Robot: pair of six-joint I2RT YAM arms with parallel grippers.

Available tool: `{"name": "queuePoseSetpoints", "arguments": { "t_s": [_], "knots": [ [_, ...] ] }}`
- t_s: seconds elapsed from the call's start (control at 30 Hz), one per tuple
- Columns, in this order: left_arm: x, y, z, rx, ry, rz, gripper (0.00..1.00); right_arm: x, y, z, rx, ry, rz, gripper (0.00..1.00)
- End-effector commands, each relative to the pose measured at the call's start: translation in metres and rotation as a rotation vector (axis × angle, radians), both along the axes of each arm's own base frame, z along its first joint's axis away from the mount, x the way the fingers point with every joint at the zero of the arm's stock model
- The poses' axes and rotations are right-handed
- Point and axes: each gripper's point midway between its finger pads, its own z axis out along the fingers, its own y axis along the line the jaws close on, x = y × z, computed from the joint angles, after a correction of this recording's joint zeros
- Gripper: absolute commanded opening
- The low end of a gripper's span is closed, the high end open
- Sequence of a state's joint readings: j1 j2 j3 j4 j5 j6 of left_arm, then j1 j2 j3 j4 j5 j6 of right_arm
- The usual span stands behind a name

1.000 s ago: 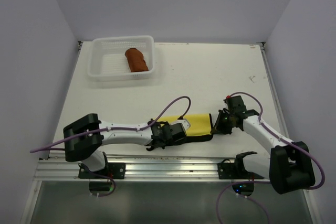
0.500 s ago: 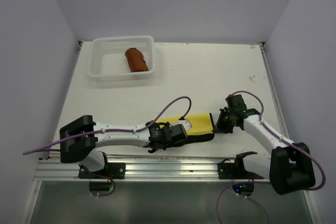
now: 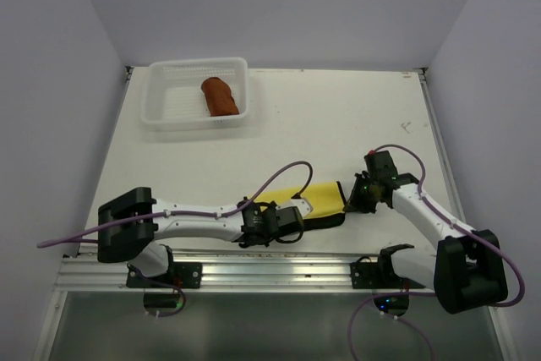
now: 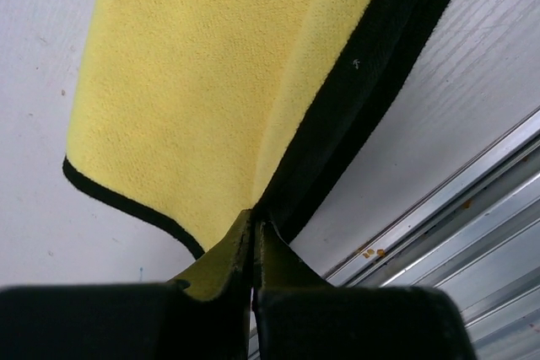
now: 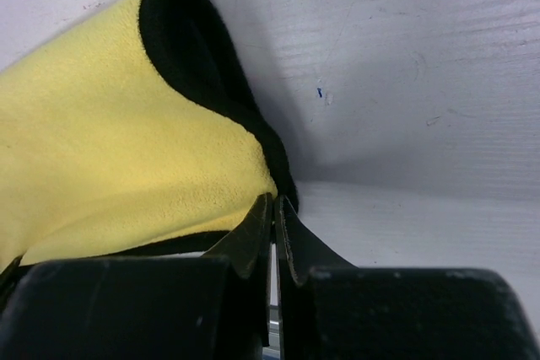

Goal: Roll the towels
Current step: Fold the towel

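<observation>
The left claw (image 4: 253,232) is pinched tight on the near edge of the yellow towel (image 4: 194,82). Its fingertips meet with a tuck of cloth and dark hem drawn up between them. The right claw (image 5: 274,208) is likewise clamped on the towel's right end, where the hem curls over in a soft loop and the cloth looks doubled on itself. Seen from above, the towel lies on the white table (image 3: 338,116), close to the metal rail (image 3: 254,272) at the near edge. It stretches between the two claws, and its left part is hidden under the left arm. It is bright yellow with a fleecy nap and a dark border, limp enough to sag and crease wherever it is lifted. Far off at the left, the brown towel (image 3: 221,95) sits as a tight roll inside the white basket (image 3: 199,65), so that half of the job looks done. The step in hand appears to be the start of the yellow towel's roll or fold, with both ends gripped. The next move likely calls for both claws to lift and carry their ends together at an even pace, turning the edge over the flat cloth, since an uneven pull would skew the soft fabric or let it slip free.
</observation>
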State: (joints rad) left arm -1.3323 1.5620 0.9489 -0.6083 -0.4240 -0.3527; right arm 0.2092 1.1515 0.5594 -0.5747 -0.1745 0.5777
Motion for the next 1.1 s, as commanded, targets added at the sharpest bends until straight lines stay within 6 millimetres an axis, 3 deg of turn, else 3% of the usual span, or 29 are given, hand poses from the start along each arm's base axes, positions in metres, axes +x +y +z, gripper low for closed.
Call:
{"name": "queuePoseSetpoints", "arguments": {
  "t_s": [0.0, 0.07, 0.2, 0.4, 0.63, 0.73, 0.83, 0.87, 0.97, 1.03, 1.07],
  "knots": [
    [-0.005, 0.011, -0.005, 0.067, 0.007, 0.013, 0.03, 0.008, -0.003, 0.003, -0.016, -0.026, -0.015, 0.03],
    [-0.008, 0.010, -0.009, 0.076, 0.015, 0.004, 0.18, 0.007, 0.000, 0.002, 0.003, -0.026, -0.007, 0.06],
    [-0.013, 0.008, -0.010, 0.076, 0.020, -0.013, 0.29, 0.006, 0.012, 0.006, 0.066, -0.039, 0.031, 0.20],
    [-0.011, 0.005, 0.001, 0.042, 0.008, -0.006, 0.30, 0.001, 0.008, 0.011, 0.045, -0.036, 0.058, 0.42],
    [-0.022, -0.008, 0.033, -0.085, 0.052, -0.038, 0.39, 0.002, -0.004, 0.026, -0.015, -0.069, 0.039, 0.48],
    [-0.024, -0.013, 0.046, -0.142, 0.059, -0.038, 0.40, 0.008, -0.003, 0.035, -0.012, -0.098, 0.029, 0.47],
    [-0.018, -0.015, 0.067, -0.223, 0.018, 0.005, 0.38, 0.020, 0.001, 0.047, 0.008, -0.150, 0.018, 0.33],
    [-0.010, -0.014, 0.073, -0.249, -0.021, 0.048, 0.30, 0.024, 0.003, 0.050, 0.020, -0.165, 0.014, 0.22],
    [0.009, -0.018, 0.077, -0.311, -0.052, 0.124, 0.09, 0.039, 0.017, 0.061, 0.095, -0.201, 0.013, 0.08],
    [0.018, -0.014, 0.063, -0.320, -0.028, 0.161, 0.00, 0.050, 0.026, 0.066, 0.131, -0.208, 0.017, 0.06],
    [0.033, -0.007, 0.059, -0.329, -0.024, 0.223, 0.00, 0.052, 0.029, 0.067, 0.135, -0.209, 0.021, 0.06]
  ]
}}
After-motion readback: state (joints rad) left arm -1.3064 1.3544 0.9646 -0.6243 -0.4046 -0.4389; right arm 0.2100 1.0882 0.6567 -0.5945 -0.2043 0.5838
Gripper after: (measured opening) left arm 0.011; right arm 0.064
